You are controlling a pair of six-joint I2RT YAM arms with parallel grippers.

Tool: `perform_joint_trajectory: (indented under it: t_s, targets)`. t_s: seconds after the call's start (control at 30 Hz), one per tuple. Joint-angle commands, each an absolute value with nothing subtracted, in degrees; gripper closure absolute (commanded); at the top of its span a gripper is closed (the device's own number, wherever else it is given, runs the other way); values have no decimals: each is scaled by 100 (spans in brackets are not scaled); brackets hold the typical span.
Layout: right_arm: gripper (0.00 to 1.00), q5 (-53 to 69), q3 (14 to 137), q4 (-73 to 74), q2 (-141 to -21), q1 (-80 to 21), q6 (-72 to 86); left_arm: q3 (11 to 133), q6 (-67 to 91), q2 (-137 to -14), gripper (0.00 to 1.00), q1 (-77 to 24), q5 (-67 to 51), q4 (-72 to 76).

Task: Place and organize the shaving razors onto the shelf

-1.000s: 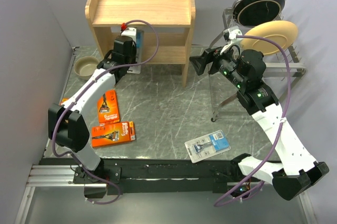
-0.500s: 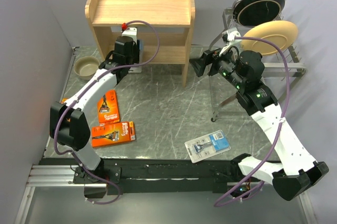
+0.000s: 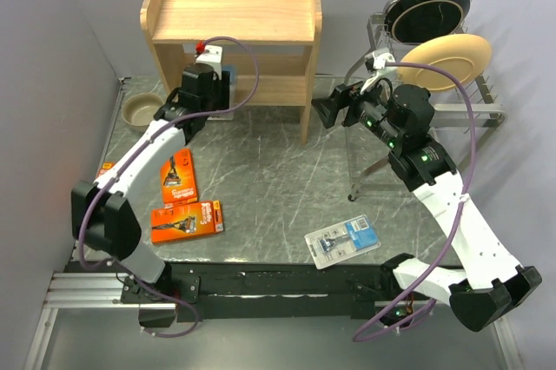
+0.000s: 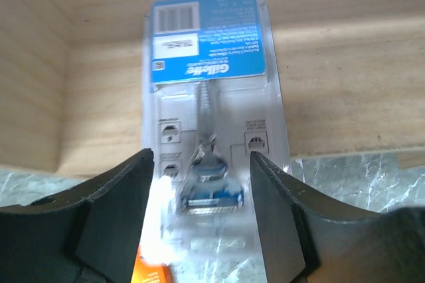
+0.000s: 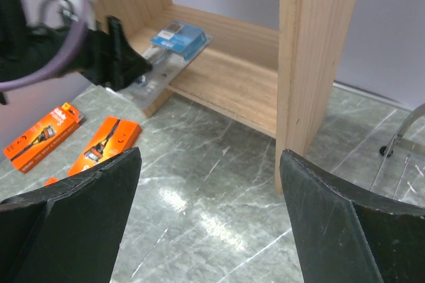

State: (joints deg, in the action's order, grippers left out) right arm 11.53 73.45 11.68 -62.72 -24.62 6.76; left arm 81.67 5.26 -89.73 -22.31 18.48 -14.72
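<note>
A clear blister pack of shaving razors [image 4: 209, 64] lies on the lower board of the light wooden shelf [image 3: 234, 14], its near end hanging over the board's front edge. My left gripper [image 4: 202, 196] is open, one finger on each side of that near end. Two orange razor packs [image 3: 178, 176] [image 3: 187, 220] lie flat on the table beside the left arm. A second blister pack [image 3: 343, 241] lies near the front edge. My right gripper [image 3: 328, 108] hangs open and empty by the shelf's right side panel [image 5: 319, 50].
A wire dish rack [image 3: 473, 109] with a black plate and a tan plate stands at the back right. A small bowl [image 3: 142, 109] sits left of the shelf. A third orange pack's corner [image 3: 104, 166] shows behind the left arm.
My left gripper's jaws have spread apart, letting go of the blister pack on the lower board. The right gripper has stayed in place.
</note>
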Motion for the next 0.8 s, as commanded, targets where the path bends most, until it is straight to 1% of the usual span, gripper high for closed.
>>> perform_joint_trajectory:
  t_s: [0.0, 0.13, 0.4, 0.57, 0.77]
  targets:
    - [8, 1178, 7330, 932, -6196, -2496, 747, 7841, 440, -8236, 35, -2215, 1995, -1275]
    - [8, 1178, 7313, 923, -6205, -2496, 738, 7498, 386, -7972, 35, -2206, 1908, -1239]
    - [8, 1204, 7216, 861, -6170, -2496, 747, 7831, 562, -8349, 38, -2188, 1468, -1160]
    - [8, 1151, 7154, 879, -6073, -2496, 642, 7805, 633, -8639, 37, -2188, 1634, -1081]
    - [8, 1090, 7137, 905, -6003, -2452, 536, 7848, 580, -8850, 39, -2153, 1784, -976]
